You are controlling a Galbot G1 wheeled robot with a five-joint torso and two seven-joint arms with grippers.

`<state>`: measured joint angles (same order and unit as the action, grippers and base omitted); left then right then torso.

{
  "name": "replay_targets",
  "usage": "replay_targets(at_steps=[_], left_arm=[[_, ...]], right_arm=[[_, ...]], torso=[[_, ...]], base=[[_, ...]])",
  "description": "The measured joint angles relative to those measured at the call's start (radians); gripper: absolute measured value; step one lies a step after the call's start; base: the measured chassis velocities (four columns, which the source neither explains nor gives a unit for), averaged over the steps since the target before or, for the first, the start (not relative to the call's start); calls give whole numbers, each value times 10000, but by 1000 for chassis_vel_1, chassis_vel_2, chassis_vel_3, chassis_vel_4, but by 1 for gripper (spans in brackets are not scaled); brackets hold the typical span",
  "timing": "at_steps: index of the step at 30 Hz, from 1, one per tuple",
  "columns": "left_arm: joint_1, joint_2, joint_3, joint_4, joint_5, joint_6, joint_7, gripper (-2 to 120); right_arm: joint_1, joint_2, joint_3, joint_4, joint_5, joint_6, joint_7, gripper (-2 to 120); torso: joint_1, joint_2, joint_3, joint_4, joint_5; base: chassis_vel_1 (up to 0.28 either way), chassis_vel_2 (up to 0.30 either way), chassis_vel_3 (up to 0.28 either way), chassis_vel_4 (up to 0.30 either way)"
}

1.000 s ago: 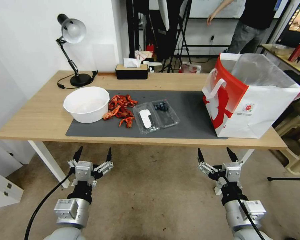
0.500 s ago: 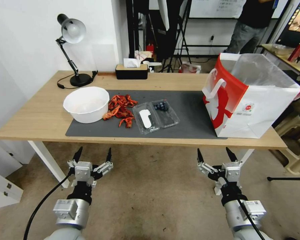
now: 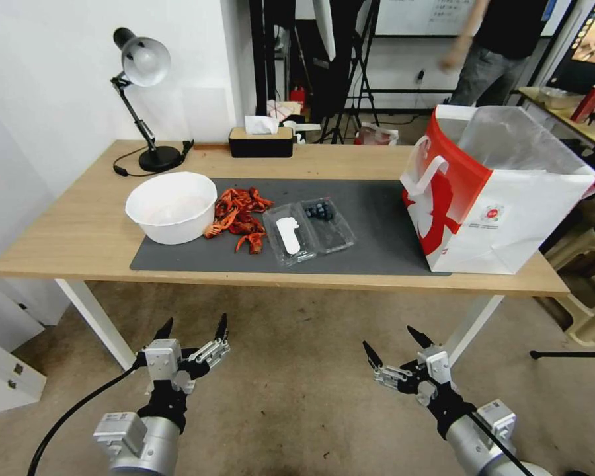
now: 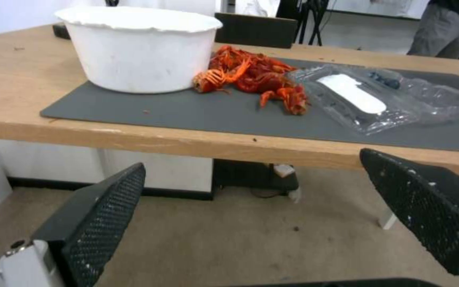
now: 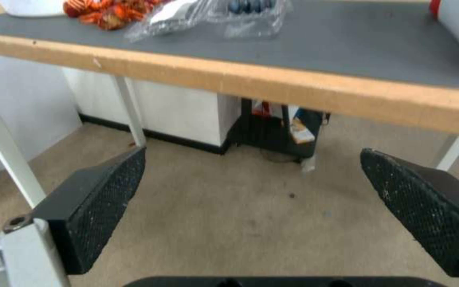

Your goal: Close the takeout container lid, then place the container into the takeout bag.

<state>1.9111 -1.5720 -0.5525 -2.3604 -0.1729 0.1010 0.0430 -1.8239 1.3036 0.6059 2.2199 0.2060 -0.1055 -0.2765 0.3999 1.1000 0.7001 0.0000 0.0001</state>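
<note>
Both arms have dropped lower vs. a sec ago; left gripper (image 3: 193, 326) & right gripper (image 3: 390, 342) spread wide, below table (image 3: 79, 231). Container (image 3: 311, 230) sits open on mat (image 3: 377, 218), lid (image 3: 288, 236) flat, bag (image 3: 502, 198) to the right — closing not started.

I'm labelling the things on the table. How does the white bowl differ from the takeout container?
The white bowl is round, opaque and deep; the takeout container is rectangular, clear and shallow. The bowl is much larger than the container. The bowl has no cover, while the container lies open with its lid folded flat beside the half holding blueberries. The bowl looks empty. Both rest on the grey mat, with crayfish between them.
</note>
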Motion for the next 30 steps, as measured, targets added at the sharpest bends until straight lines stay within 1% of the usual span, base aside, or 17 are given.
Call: replay_targets(at_steps=[2, 6, 15, 19, 22, 23, 26, 28, 30], left_arm=[[-18, 16, -38, 55, 5, -80, 30, 100], [-40, 10, -64, 289, 5, -547, 155, 100], [-110, 14, -93, 461, -13, -773, 428, 100], [-160, 54, -135, 629, -138, -943, 554, 100], [-190, 126, -144, 767, -274, -1029, 592, 100], [-190, 126, -144, 767, -274, -1029, 592, 100], [-222, 173, -133, 915, -430, -1127, 596, 100], [-247, 197, -103, 944, -458, -1129, 599, 100], [-367, 285, 39, 1052, -484, -1126, 621, 100]], right_arm=[[-4, -24, 18, 32, 2, 60, -3, 100], [-11, -42, 49, 121, -21, 305, -2, 100], [-18, -25, 49, 165, -80, 563, 18, 100], [100, -114, -28, 176, 116, 654, 140, 100], [580, -583, -76, 176, 684, 622, 211, 100], [580, -583, -76, 176, 684, 622, 211, 100], [1272, -1005, -197, 205, 1512, 335, 239, 100], [1460, -1067, -239, 194, 1719, 287, 258, 100], [2066, -1137, -359, 42, 2297, 108, 398, 100]], torso=[[0, 0, 0, 0, 0], [0, 0, 0, 0, -1], [1, 0, 0, 0, 0], [1, 0, 0, -2, 0], [0, 0, 0, 0, 0], [0, 0, 0, 0, 0], [1, 0, 0, 1, 0], [0, 0, 0, 2, 0], [0, 0, 0, -2, -1]], base=[[0, 0, 0, 0], [0, 0, 0, 0], [0, 0, 0, 0], [0, 0, 0, 0], [0, 0, 0, 0], [0, 0, 0, 0], [0, 0, 0, 0], [0, 0, 0, 0], [0, 0, 0, 0]])
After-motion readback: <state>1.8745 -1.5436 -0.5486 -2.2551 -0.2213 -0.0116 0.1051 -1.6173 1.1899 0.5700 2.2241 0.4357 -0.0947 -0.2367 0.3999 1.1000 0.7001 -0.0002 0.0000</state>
